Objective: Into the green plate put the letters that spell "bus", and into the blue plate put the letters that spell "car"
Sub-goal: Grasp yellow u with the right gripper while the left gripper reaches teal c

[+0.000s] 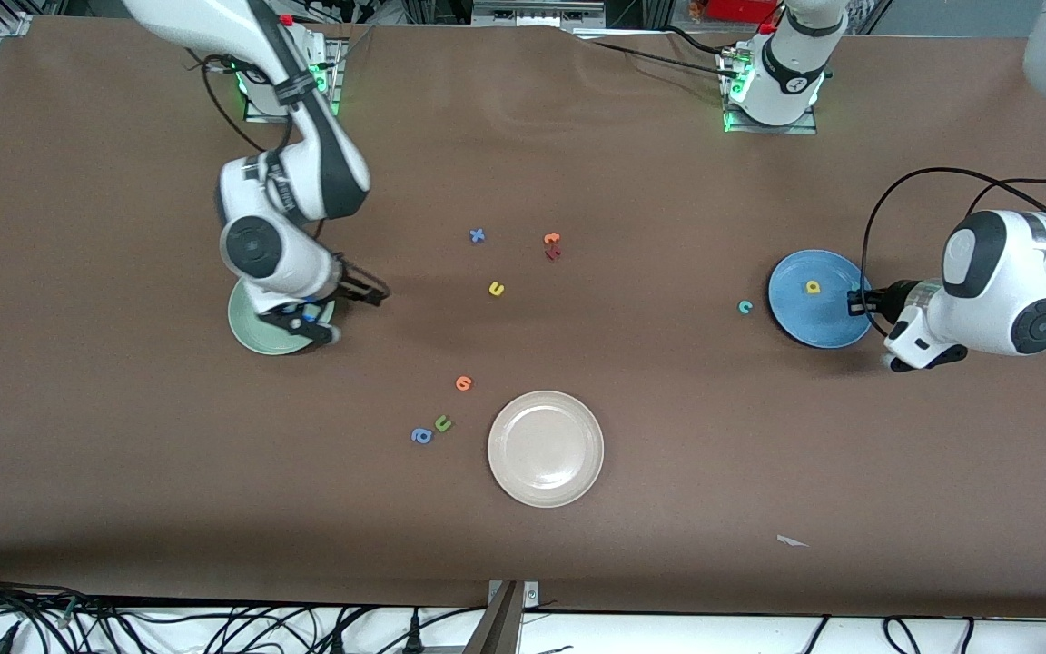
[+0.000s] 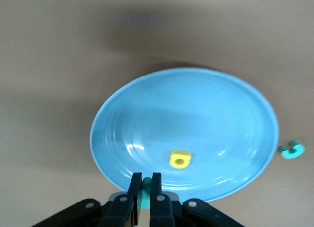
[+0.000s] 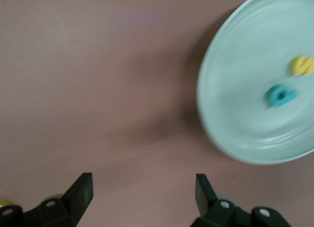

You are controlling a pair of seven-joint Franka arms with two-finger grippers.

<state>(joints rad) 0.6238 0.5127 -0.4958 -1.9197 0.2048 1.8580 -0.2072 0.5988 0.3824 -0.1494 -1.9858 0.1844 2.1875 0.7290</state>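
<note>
High front camera; wrist cameras overlook plates.

The plate at my right arm's end (image 1: pixel 255 338) holds the "s" (image 3: pixel 301 65) and the "b" (image 3: pixel 281 96). My right tool (image 3: pixel 144 185) hangs over the worktop (image 1: pixel 668 409) just beside it. The plate at my left arm's end (image 1: pixel 814 322) holds the "a" (image 1: pixel 813 287), and the "c" (image 1: pixel 745 307) lies just beside it. My left tool (image 2: pixel 145 180) grips the "r" (image 2: pixel 145 190) over its rim. The "u" (image 1: pixel 496 289) lies mid-worktop, farther from the front camera than a 3rd plate (image 1: pixel 546 448).
</note>
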